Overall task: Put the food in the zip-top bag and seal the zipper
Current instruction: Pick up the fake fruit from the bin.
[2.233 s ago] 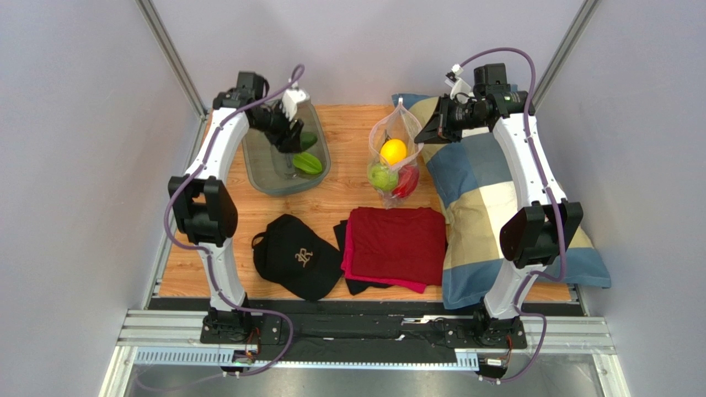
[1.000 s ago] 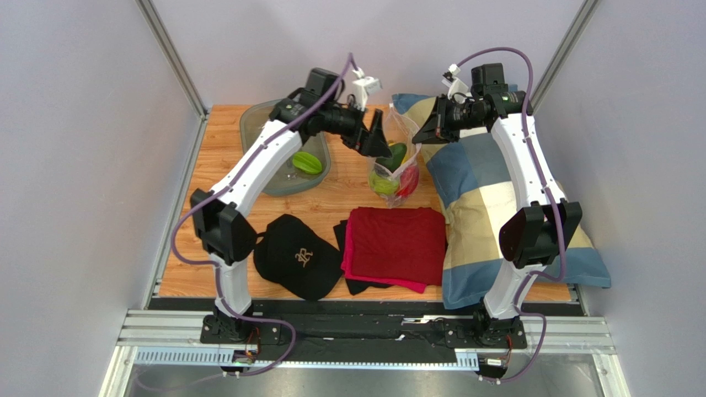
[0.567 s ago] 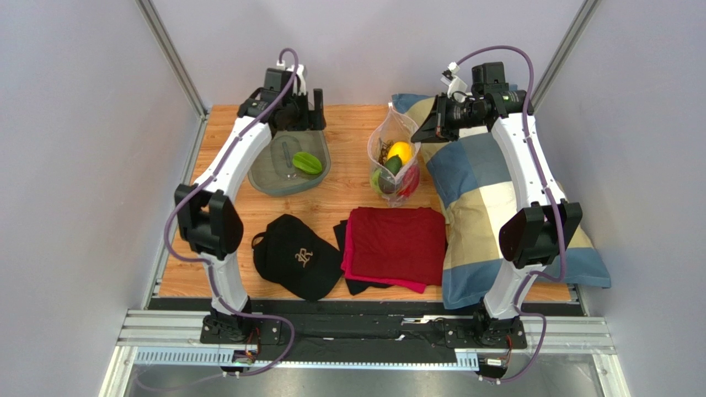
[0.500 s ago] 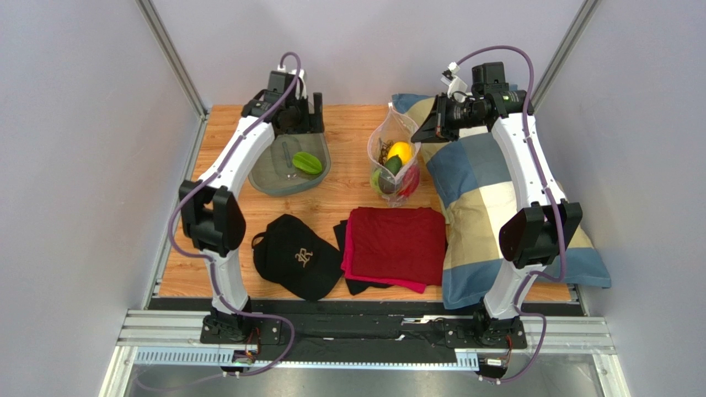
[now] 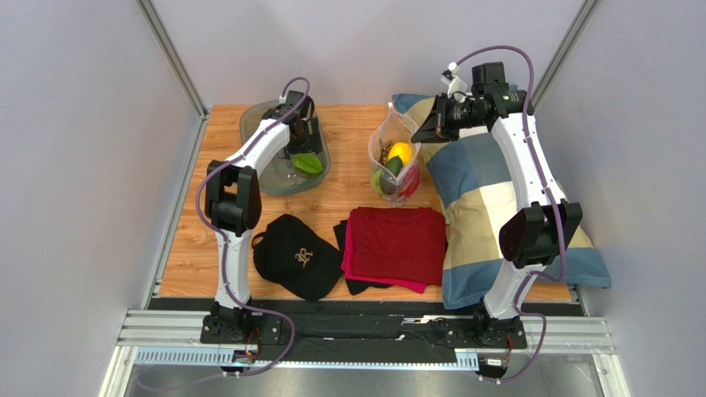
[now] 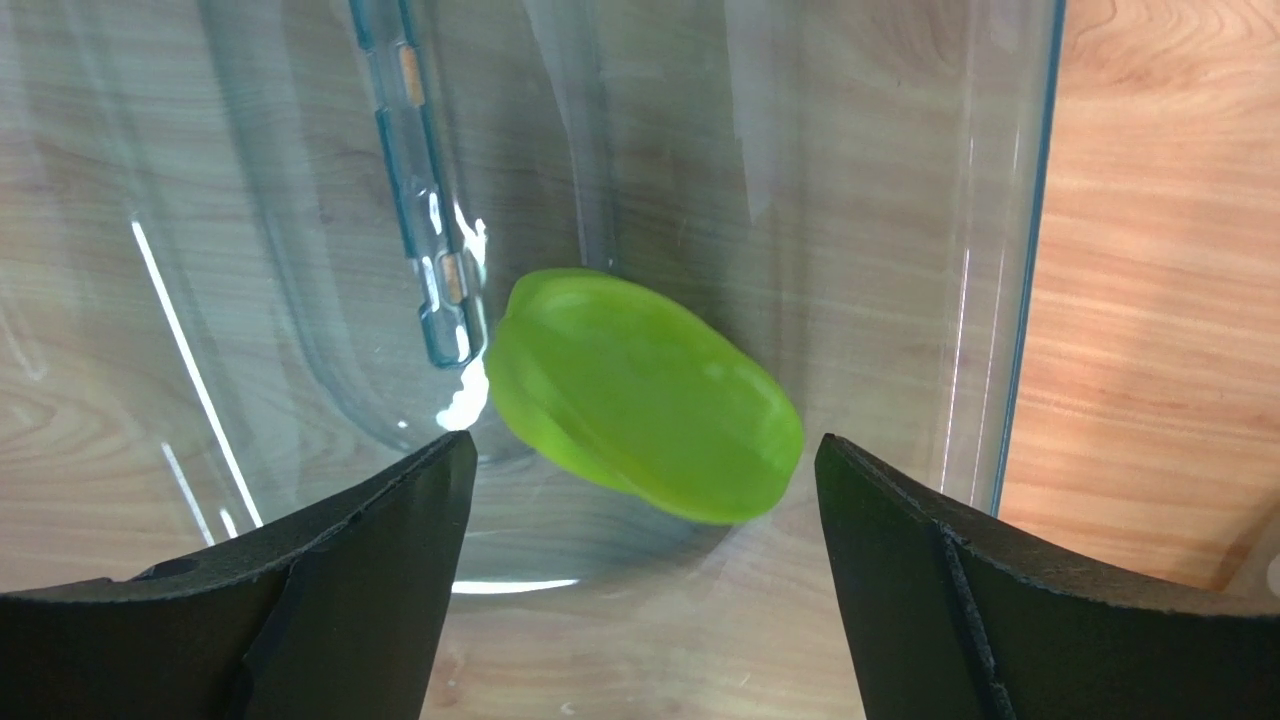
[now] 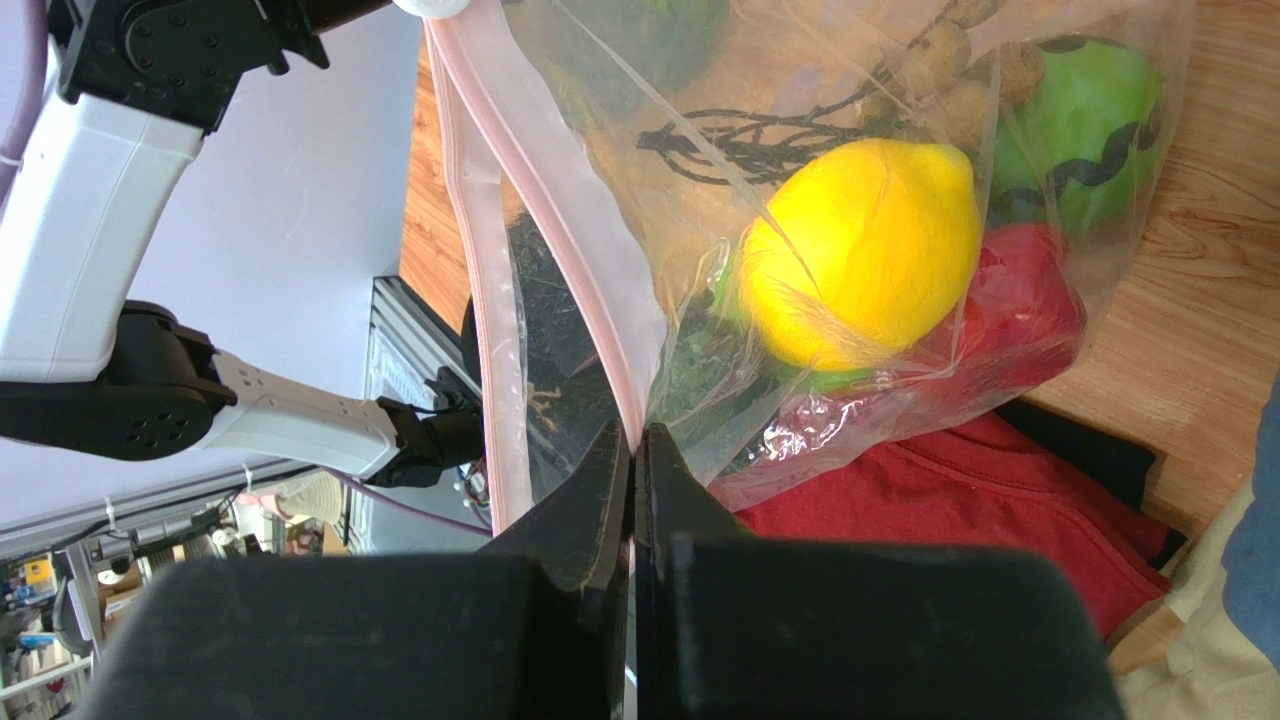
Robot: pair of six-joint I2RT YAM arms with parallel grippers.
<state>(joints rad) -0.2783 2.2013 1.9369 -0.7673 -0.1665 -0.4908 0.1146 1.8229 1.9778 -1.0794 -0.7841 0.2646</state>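
The clear zip-top bag (image 5: 393,161) stands open on the table and holds a yellow lemon (image 7: 860,252), a red pepper (image 7: 1019,308), a green apple (image 7: 1092,108), a dark green piece and a brownish grape bunch (image 7: 917,63). My right gripper (image 5: 421,131) is shut on the bag's pinkish zipper strip (image 7: 504,143) and holds the mouth up. A green star fruit (image 6: 643,393) lies in the grey-green oval tray (image 5: 267,169). My left gripper (image 6: 643,473) is open just above it, one finger on each side, not touching.
A black cap (image 5: 296,255) and folded red cloth (image 5: 396,244) over dark cloth lie at the front. A blue and cream checked pillow (image 5: 490,198) lies on the right. Grey walls close in both sides.
My left arm dropped the dark green piece into the bag, swung back left and came down over the star fruit in the tray. My right gripper has kept hold of the bag.
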